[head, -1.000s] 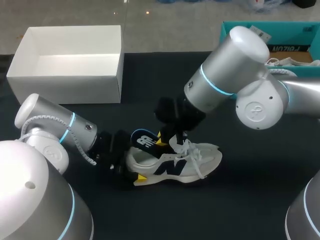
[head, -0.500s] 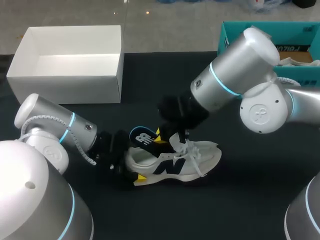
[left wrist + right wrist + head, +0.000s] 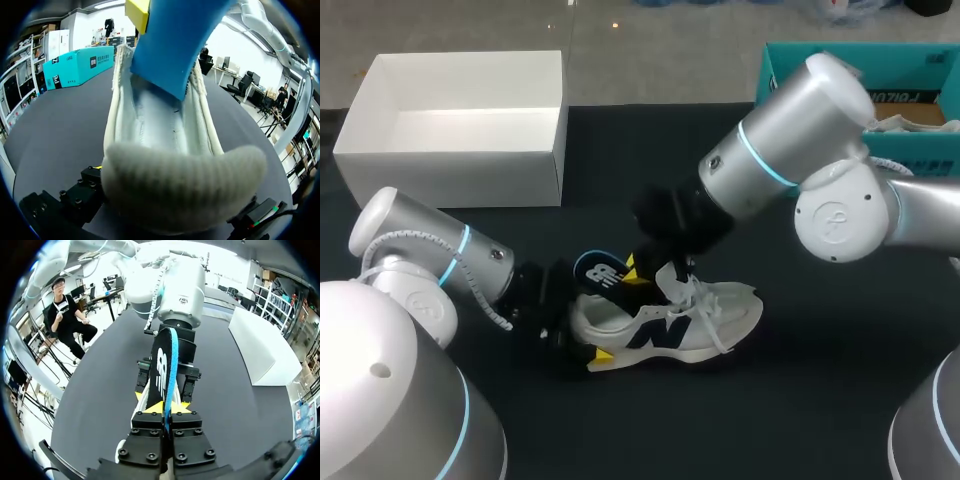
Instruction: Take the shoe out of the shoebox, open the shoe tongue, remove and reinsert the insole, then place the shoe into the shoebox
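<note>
Near the middle of the tabletop (image 3: 820, 410), the shoe (image 3: 670, 322) is lying on its sole with its long axis running 9 to 3 o'clock and its toe pointing at 3. Your left tool (image 3: 584, 336) is clamping the heel. Your right tool (image 3: 637, 274) is pinching the insole (image 3: 601, 272) and, compared with a second ago, drawing it slightly further out toward 10 o'clock. The insole is standing out of the collar, so removal looks under way but unfinished. The shoebox (image 3: 460, 160) is waiting at 10 o'clock, well apart.
</note>
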Available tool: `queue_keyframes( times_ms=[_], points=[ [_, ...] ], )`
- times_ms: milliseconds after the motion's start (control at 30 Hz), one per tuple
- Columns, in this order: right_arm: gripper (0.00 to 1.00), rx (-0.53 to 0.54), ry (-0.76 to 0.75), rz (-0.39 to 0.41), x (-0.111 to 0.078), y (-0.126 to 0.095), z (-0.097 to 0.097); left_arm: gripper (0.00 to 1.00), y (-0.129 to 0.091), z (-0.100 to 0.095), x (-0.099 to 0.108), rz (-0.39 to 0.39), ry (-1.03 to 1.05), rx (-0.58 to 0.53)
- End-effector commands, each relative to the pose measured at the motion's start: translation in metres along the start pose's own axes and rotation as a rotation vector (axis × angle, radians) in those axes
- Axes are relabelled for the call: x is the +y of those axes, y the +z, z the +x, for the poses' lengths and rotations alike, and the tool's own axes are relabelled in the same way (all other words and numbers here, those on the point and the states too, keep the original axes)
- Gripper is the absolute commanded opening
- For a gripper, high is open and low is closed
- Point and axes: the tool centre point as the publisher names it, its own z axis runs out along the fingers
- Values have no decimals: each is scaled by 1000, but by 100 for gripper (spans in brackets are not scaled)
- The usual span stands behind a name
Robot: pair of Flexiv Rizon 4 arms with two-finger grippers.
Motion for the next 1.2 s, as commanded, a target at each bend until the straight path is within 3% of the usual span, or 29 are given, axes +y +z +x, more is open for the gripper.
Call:
queue_keyframes(
  times_ms=[33,233,467,800,1200],
  points=[
    [0,15,-6,-12,6,11,-10,0,7,2,3,-5,-1,0],
    [0,33,4,-43,6,15,-14,0,7,2,3,-5,-1,0],
    [0,-22,-22,-55,16,-7,-14,0,7,2,3,-5,-1,0],
    [0,-21,-46,-68,24,-9,-19,0,7,2,3,-5,-1,0],
    [0,-17,-31,-73,19,-8,-19,0,7,2,3,-5,-1,0]
  ],
)
